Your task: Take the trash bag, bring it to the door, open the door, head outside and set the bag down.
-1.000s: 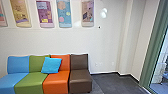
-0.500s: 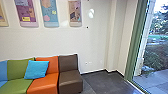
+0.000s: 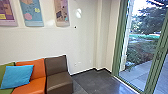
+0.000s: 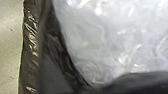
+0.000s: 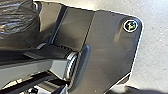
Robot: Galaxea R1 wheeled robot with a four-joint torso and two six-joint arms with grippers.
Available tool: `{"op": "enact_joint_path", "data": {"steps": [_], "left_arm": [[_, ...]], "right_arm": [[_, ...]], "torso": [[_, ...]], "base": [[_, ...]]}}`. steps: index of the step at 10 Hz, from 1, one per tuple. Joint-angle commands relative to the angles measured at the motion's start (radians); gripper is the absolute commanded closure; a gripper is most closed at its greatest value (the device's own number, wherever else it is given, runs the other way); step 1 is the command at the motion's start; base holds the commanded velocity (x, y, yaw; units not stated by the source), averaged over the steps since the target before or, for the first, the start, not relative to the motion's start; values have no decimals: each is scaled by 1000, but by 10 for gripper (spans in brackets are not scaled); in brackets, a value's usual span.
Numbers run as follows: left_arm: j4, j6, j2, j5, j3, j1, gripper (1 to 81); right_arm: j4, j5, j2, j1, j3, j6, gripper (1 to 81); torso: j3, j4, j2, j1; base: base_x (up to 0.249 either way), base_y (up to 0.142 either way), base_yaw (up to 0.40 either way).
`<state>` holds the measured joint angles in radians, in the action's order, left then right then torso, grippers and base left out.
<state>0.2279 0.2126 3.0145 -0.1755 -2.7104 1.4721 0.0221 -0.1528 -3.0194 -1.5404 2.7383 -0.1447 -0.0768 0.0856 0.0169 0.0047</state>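
Turning, we brought the glass door point(image 3: 154, 62), likely our way out, further into view; the bag point(image 4: 31, 50) was close to the left end effector, though we couldn't tell whether it was gripped.

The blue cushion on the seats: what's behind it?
Behind the cushion are the green seat and the orange seat, each showing past its edges. It covers part of their backs, so whether anything is tucked behind it can't be seen.

The dark floor point(image 3: 96, 81) carries a row of green, orange and brown seats point(image 3: 37, 83).
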Motion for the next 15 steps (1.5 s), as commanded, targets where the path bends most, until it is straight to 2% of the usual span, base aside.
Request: {"op": "enact_joint_path", "data": {"steps": [1, 4, 5, 6, 7, 15], "left_arm": [[-16, 8, 3, -59, 6, -69, 811], [-24, 8, 5, -56, 4, -69, 811], [-25, 16, 3, -48, 4, -65, 811], [-36, 22, 0, 21, 6, -56, 811], [-60, 24, 3, 50, 6, -49, 811], [-64, 22, 5, 47, 6, -49, 811]], "right_arm": [[-11, -56, 0, 58, 1, 0, 10], [-10, -56, -2, 58, -2, 0, 10], [-11, -56, -3, 59, 0, 0, 10], [-4, -57, -5, 61, -3, -1, 10], [-2, -57, -8, 59, 1, -3, 10], [-2, -57, -8, 59, 3, -7, 10]], "torso": [[0, 0, 0, 0], [0, 0, 0, 0], [0, 0, 0, 0], [0, 0, 0, 0], [0, 0, 0, 0], [0, 0, 0, 0]], "base": [[0, 0, -396], [0, 0, -396], [0, -297, 0], [0, -300, 0], [0, -299, 0], [0, -300, 0]]}}
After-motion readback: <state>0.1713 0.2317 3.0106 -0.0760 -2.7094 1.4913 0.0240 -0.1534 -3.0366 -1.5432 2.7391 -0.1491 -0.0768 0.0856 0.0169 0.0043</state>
